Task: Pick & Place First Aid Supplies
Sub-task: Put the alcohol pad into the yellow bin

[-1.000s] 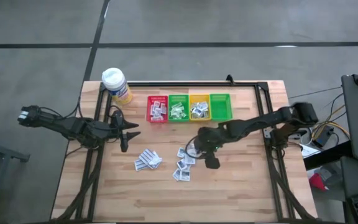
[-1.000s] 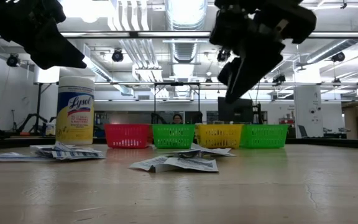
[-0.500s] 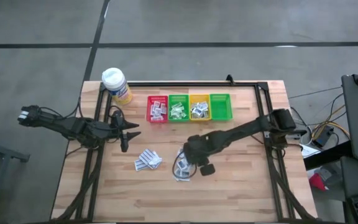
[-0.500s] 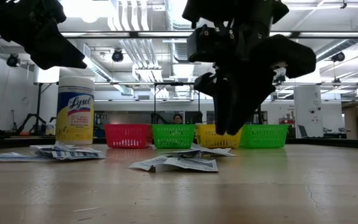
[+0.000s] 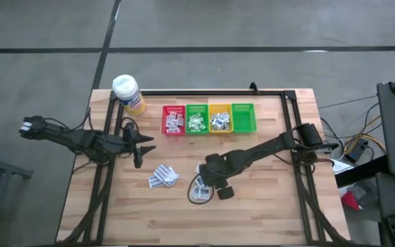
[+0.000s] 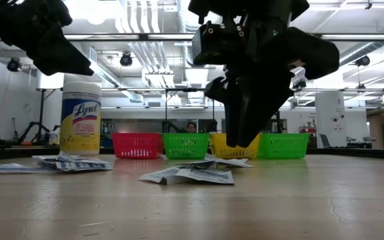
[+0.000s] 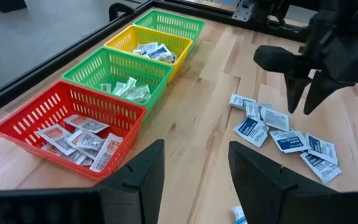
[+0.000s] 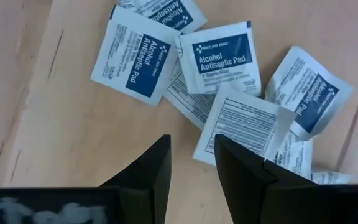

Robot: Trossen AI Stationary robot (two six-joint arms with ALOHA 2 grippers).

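The first aid supplies are small white sachets. One loose heap point(image 5: 199, 184) lies mid-table and shows as printed sachets point(image 8: 222, 57) in the right wrist view. A second heap point(image 5: 163, 176) lies to its left. More sachets fill the red bin point(image 5: 173, 119), the green bin point(image 5: 197, 118) and the yellow bin point(image 5: 220, 118). My right gripper point(image 8: 191, 163) hangs open just above the mid-table heap, pointing steeply down, with nothing between its fingers point(image 6: 240, 137). My left gripper point(image 7: 194, 180) waits open over the table's left part point(image 5: 145, 154).
A second green bin point(image 5: 243, 116) ends the bin row at the far side. A yellow bottle with a white cap point(image 5: 127, 92) stands at the far left corner. A black frame rail point(image 5: 204, 92) runs along the table's far edge. Bare wood lies toward the near edge.
My right gripper has swung toward the table's near edge and sunk, ending over the mid-table heap of sachets. It has tipped from a slant to pointing steeply down. The sachets have stayed put.
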